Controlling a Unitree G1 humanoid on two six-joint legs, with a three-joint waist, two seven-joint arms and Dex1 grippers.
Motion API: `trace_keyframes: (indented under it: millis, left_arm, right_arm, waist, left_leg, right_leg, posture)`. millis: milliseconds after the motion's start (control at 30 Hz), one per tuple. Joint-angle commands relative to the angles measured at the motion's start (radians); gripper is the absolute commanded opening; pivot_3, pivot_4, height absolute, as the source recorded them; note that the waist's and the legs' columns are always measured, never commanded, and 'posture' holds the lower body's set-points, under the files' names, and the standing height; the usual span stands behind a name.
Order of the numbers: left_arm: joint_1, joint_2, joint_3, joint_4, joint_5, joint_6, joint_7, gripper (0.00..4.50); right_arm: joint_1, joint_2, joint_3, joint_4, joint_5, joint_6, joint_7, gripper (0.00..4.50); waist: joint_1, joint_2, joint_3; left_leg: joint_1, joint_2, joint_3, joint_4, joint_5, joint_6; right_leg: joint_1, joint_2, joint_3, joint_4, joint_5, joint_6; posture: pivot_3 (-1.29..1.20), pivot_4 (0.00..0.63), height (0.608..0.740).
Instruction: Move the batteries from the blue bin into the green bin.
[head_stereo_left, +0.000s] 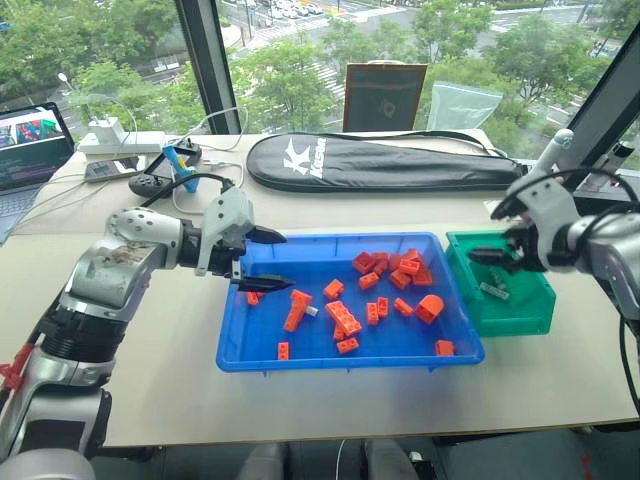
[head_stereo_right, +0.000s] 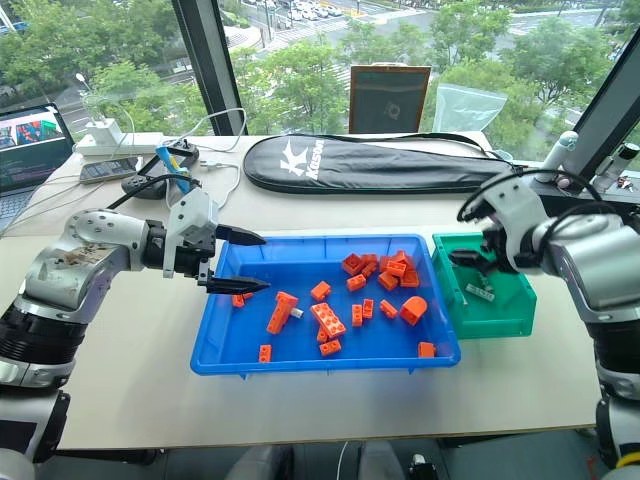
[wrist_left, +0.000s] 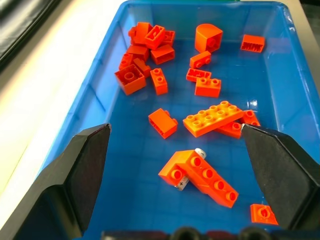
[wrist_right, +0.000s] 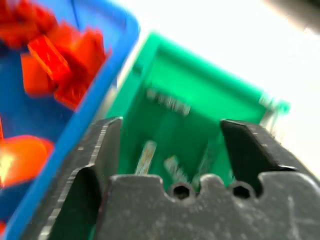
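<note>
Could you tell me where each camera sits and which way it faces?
Head pair: look forward and down at the blue bin, the green bin, both arms.
Left wrist: along the open left gripper at the bricks and a battery.
Right wrist: along the open right gripper into the green bin.
Shared: the blue bin.

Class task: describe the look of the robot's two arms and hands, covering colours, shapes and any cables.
Both arms have silver-grey rounded shells with black joints and looping black cables. The left hand and right hand each carry two black pointed fingers. The left arm's shell looks scuffed.
</note>
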Motion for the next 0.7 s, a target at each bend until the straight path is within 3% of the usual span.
trace_keyframes:
  millis: [33, 233, 433, 700]
  left_arm:
    - [0.013, 0.043, 0.054, -0.026, 0.020, -0.002, 0.033, 4.50]
    - [0.046, 0.080, 0.088, -0.047, 0.026, 0.012, 0.062, 4.50]
    - [0.095, 0.109, 0.131, -0.109, 0.003, 0.054, 0.090, 4.50]
    - [0.125, 0.116, 0.156, -0.153, -0.008, 0.088, 0.111, 4.50]
  right_arm:
    - [-0.049, 0.147, 0.076, -0.156, 0.061, -0.114, 0.055, 4.31]
    - [-0.029, 0.234, 0.292, -0.187, 0.031, -0.204, 0.166, 4.31]
    - [-0.050, 0.333, 0.378, -0.136, 0.011, -0.259, 0.222, 4.31]
    - [-0.104, 0.352, 0.536, 0.020, -0.183, -0.590, 0.365, 4.31]
  waist:
    - [-0.005, 0.000, 0.000]
    - [0.018, 0.000, 0.000]
    - [0.015, -0.001, 0.000]
    - [0.007, -0.001, 0.000]
  left_leg:
    - [0.001, 0.001, 0.000, 0.000, 0.000, 0.000]
    - [-0.004, 0.001, -0.004, 0.002, 0.000, 0.000]
    - [-0.004, 0.001, -0.005, 0.003, 0.000, 0.000]
    - [-0.003, 0.002, -0.004, 0.003, 0.000, -0.001]
  right_leg:
    - [0.000, 0.001, 0.000, 0.000, 0.000, 0.000]
    - [-0.001, 0.003, -0.001, 0.001, 0.000, 0.000]
    - [-0.001, 0.003, -0.001, 0.001, 0.000, 0.000]
    - [-0.002, 0.004, -0.001, 0.003, 0.000, 0.000]
  posture:
    - [0.00, 0.150, 0.740]
    - [0.00, 0.150, 0.740]
    - [0.00, 0.150, 0.740]
    - [0.00, 0.150, 0.740]
